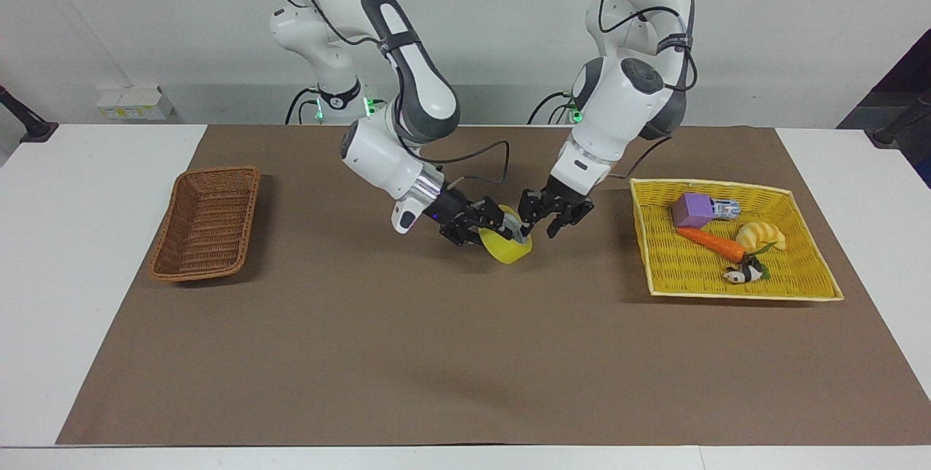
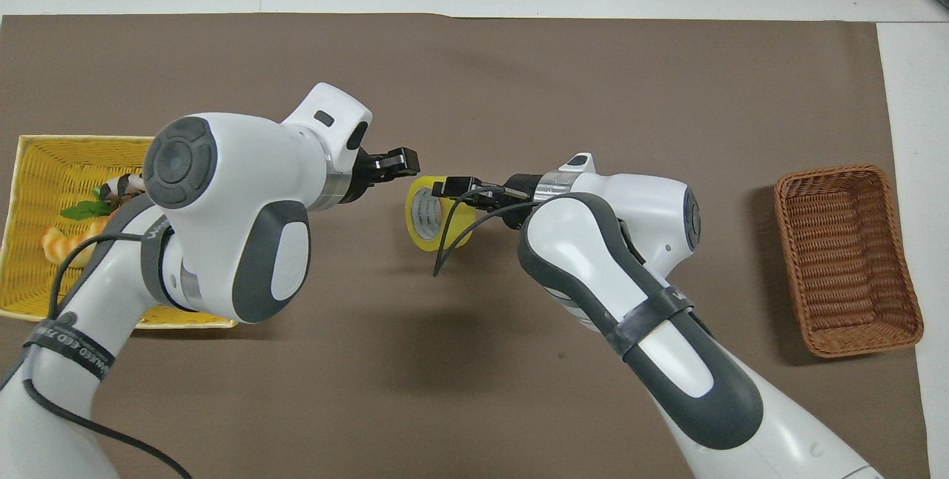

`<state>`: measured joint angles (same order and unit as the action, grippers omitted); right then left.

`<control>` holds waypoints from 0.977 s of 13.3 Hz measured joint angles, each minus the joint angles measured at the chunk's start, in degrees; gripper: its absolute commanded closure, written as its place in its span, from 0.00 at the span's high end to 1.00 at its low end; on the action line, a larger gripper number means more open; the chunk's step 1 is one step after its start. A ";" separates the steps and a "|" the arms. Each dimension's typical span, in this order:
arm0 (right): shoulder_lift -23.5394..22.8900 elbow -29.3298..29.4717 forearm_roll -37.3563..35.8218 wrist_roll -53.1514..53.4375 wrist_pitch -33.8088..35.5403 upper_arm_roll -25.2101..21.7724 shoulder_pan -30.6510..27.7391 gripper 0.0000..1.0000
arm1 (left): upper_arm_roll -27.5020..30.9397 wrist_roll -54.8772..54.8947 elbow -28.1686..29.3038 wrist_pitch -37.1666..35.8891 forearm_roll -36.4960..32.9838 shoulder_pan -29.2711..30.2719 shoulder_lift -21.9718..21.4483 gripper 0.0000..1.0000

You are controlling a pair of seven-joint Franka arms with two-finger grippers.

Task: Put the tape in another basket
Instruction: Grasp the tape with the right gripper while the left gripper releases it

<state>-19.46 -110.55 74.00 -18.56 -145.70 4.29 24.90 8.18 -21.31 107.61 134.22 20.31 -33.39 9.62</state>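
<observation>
The tape (image 1: pixel 510 249), a yellow roll with a white core, hangs in the air over the middle of the brown mat. My right gripper (image 1: pixel 507 228) is shut on its rim and holds it alone; the roll (image 2: pixel 428 216) and this gripper (image 2: pixel 447 188) also show in the overhead view. My left gripper (image 1: pixel 544 220) is open and empty, a short way from the tape toward the yellow basket, also seen from overhead (image 2: pixel 397 164). The dark-brown wicker basket (image 1: pixel 206 222) stands empty at the right arm's end of the table (image 2: pixel 845 256).
A yellow square basket (image 1: pixel 727 186) at the left arm's end holds a purple block (image 1: pixel 692 209), a carrot (image 1: pixel 709 241), a pale croissant toy (image 1: pixel 760 234) and a panda figure (image 1: pixel 742 275). The left arm covers part of that basket (image 2: pixel 44 145) from overhead.
</observation>
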 measured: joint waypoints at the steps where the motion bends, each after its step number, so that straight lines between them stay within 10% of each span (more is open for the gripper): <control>1: 0.01 -0.41 -0.18 -0.08 0.00 0.00 0.05 0.00 | 0.09 1.40 -0.46 -1.31 -0.11 1.32 -0.28 1.00; 9: 0.62 -0.85 -2.48 -0.73 1.74 -0.47 -2.32 0.00 | 0.74 25.83 -1.28 -15.63 -11.29 15.22 -6.71 1.00; 13: 5.63 -0.10 -13.25 0.10 15.07 -0.85 -11.49 0.00 | 0.84 35.05 -8.80 -23.73 -16.76 19.87 -7.38 1.00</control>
<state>-13.83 -110.65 60.74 -18.46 -130.63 3.44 13.41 9.02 13.74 98.81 110.49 3.55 -13.52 2.23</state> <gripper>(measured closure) 0.396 0.000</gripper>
